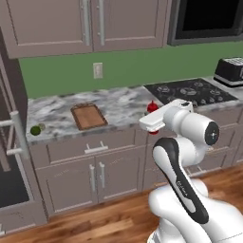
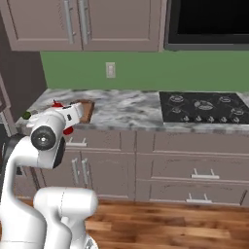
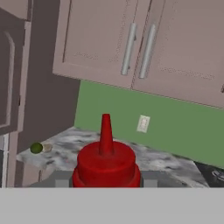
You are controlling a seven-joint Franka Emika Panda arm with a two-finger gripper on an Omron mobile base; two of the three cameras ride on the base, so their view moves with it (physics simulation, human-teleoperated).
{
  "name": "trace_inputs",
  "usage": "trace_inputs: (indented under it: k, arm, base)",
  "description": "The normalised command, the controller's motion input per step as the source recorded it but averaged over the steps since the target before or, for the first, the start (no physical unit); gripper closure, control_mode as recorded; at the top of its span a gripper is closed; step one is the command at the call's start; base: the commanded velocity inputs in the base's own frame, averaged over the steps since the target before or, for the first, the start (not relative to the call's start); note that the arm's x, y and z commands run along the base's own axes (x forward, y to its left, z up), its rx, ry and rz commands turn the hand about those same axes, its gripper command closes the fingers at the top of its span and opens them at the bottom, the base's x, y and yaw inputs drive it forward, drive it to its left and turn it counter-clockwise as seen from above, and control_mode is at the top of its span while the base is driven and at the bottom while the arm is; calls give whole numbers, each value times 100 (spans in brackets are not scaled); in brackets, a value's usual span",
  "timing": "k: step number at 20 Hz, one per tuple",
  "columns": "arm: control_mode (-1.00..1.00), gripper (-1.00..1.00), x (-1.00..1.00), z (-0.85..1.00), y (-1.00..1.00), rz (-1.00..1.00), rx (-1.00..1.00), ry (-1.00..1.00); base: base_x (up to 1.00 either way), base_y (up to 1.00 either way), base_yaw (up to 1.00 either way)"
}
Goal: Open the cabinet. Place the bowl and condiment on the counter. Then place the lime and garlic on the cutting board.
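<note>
My gripper (image 3: 106, 179) is shut on the condiment (image 3: 106, 159), a red squeeze bottle whose pointed cap stands upright between the fingers. From the left base the gripper (image 1: 151, 118) holds the condiment (image 1: 152, 107) at the counter's (image 1: 118, 102) front edge, right of the cutting board (image 1: 88, 116). The lime (image 1: 35, 129) and the garlic (image 1: 42, 126) lie side by side at the counter's left end, next to the cabinet (image 1: 9, 95), whose door stands open with its bar handle (image 1: 19, 135) forward. The lime (image 3: 36, 148) and garlic (image 3: 47, 148) also appear in the hand view. The bowl is out of view.
A black cooktop (image 1: 192, 91) is set into the counter on the right, with a toaster (image 1: 230, 70) beyond it. Wall cabinets (image 1: 90, 23) hang above the green backsplash, which carries a wall outlet (image 1: 98, 70). Drawers and doors sit below the worktop.
</note>
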Motion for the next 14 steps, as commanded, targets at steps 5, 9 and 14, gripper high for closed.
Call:
trace_inputs:
  k: [5,9,14]
  arm:
    - [100,100,0,0,0,0,0,0]
    - [100,100,0,0,0,0,0,0]
    - [100,100,0,0,0,0,0,0]
  base:
    - [66,-31,10]
    - [61,-28,10]
    - [58,-26,11]
